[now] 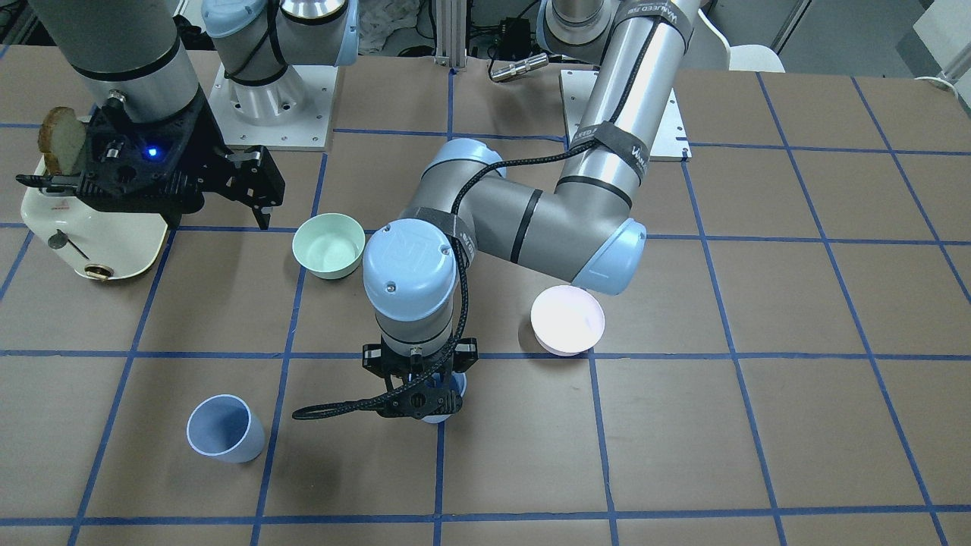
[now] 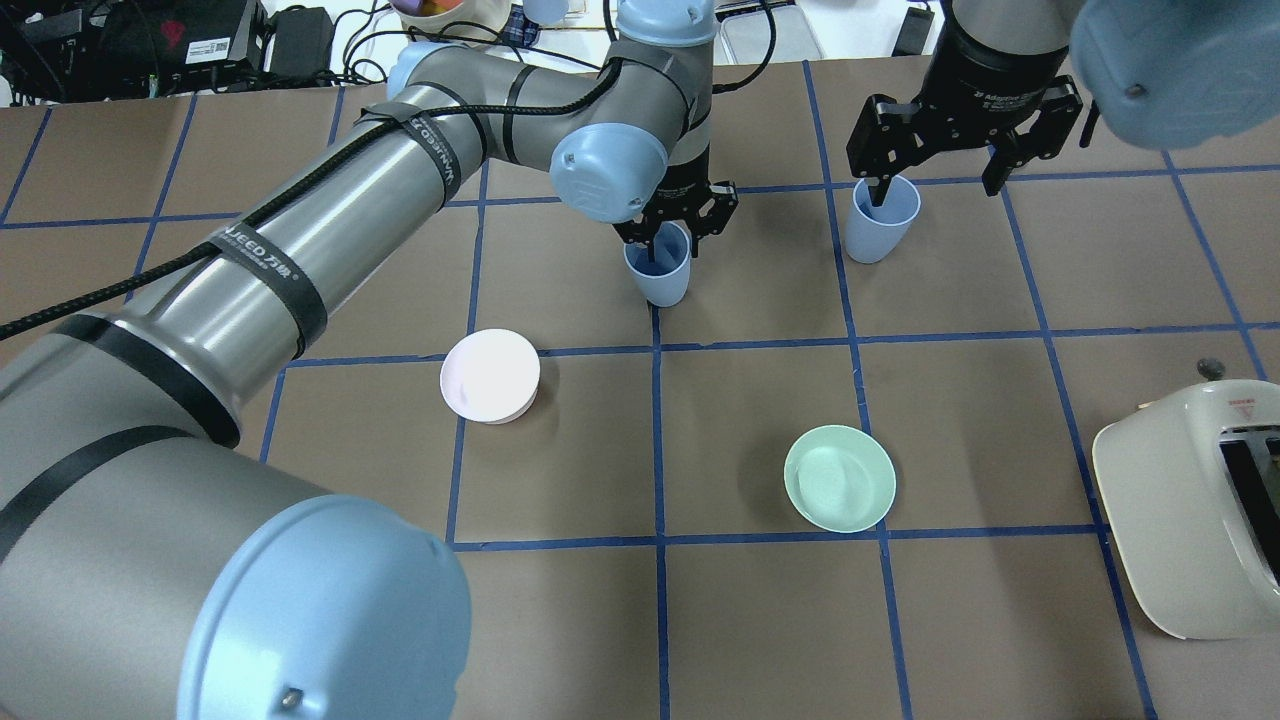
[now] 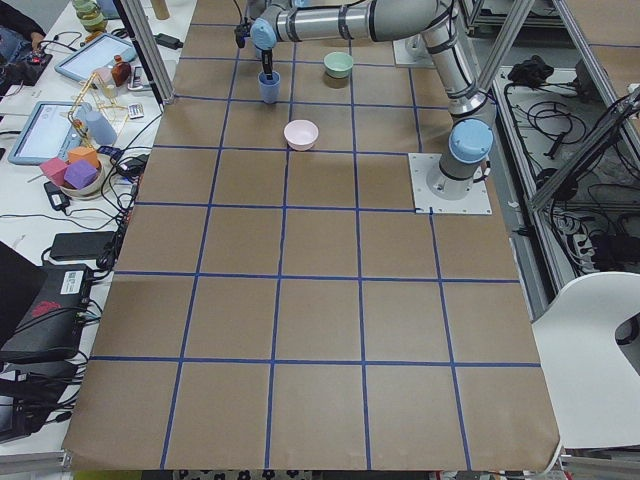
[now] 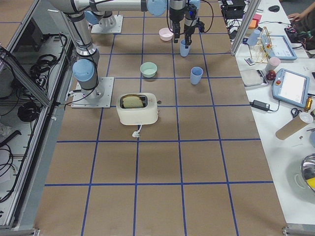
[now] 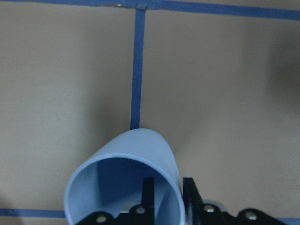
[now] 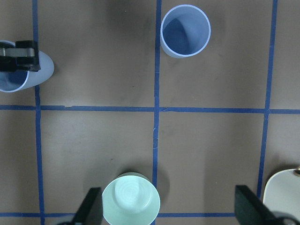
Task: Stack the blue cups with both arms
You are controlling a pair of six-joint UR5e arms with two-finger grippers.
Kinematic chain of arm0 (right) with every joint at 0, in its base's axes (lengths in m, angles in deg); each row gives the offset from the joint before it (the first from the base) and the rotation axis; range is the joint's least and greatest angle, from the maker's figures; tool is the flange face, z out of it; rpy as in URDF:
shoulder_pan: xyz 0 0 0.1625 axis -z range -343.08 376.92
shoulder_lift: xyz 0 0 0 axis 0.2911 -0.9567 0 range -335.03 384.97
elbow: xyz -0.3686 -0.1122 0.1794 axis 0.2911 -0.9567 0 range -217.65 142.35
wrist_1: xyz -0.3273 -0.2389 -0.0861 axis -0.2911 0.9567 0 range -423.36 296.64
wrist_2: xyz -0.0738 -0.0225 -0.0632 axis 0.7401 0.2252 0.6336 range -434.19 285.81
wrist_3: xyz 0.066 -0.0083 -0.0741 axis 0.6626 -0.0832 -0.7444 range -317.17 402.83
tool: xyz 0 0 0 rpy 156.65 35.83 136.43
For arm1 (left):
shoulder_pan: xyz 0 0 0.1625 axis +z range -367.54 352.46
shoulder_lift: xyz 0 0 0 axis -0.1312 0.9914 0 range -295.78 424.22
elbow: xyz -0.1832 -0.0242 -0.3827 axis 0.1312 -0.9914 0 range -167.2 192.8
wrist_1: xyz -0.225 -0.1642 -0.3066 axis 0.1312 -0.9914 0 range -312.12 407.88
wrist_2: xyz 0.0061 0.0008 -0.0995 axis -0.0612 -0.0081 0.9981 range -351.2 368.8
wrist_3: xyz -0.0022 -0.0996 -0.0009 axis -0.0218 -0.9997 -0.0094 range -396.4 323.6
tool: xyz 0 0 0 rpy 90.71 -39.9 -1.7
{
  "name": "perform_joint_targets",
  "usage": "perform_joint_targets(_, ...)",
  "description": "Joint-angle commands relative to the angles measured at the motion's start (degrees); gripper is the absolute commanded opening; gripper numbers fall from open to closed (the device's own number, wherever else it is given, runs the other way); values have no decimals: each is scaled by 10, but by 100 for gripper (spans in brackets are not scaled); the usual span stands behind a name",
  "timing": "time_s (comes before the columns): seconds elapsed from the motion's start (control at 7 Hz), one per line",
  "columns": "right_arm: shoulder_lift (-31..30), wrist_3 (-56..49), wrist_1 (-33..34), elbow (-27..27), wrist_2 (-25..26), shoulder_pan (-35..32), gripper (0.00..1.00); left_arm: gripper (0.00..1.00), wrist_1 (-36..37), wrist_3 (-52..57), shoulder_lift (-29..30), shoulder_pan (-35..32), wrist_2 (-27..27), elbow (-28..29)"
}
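Observation:
One blue cup (image 2: 658, 278) stands near the far middle of the table. My left gripper (image 2: 668, 240) is down on it. In the left wrist view one finger (image 5: 148, 193) is inside the cup (image 5: 140, 154), the other (image 5: 190, 193) outside, opening around its wall. It also shows in the front view (image 1: 449, 409). The second blue cup (image 1: 224, 428) stands upright and free, and shows in the right wrist view (image 6: 185, 30). My right gripper (image 2: 938, 185) hangs high above the table, wide open and empty.
A pale pink bowl (image 2: 490, 375) and a mint-green bowl (image 2: 840, 478) sit nearer the robot. A cream toaster (image 1: 98, 235) holding a bread slice (image 1: 64, 140) stands on the robot's right. Blue tape lines grid the brown table.

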Motion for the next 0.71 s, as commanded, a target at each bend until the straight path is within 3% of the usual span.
perform_joint_targets(0.0, 3, -3, 4, 0, -1, 1, 100, 100, -54, 41, -74, 3, 1, -12)
perform_joint_targets(0.29, 23, -12, 47, 0, -3, 21, 100, 100, -117, 127, -170, 43, -1, -40)
perform_joint_targets(0.57, 80, -38, 85, -15, -9, 61, 100, 100, -119, 175, -264, 89, -2, -107)
